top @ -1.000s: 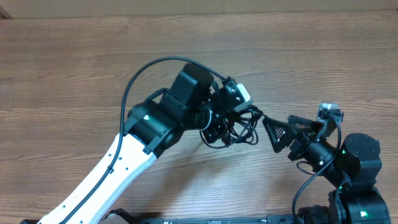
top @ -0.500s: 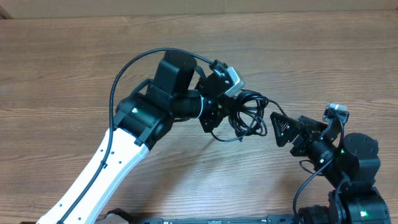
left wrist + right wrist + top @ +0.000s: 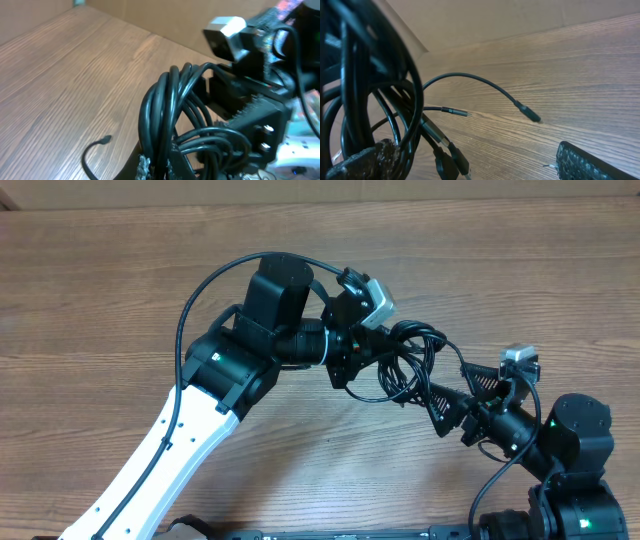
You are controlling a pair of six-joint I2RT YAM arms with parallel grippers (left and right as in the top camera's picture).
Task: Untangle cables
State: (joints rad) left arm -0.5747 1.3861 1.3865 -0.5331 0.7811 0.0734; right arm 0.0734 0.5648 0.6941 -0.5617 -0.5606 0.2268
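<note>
My left tool (image 3: 156, 169): clamped on the cables (image 3: 408, 358), frame centre.
My right tool (image 3: 460, 396): spread apart, just beside those cables.

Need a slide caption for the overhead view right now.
Left claw grips a tangled bundle of thin black cables over the wooden table; the open right claw sits beside it.

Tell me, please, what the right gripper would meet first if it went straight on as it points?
Probably the cables bunched in the left gripper; the open right gripper aims at them, though depth is unclear.
</note>
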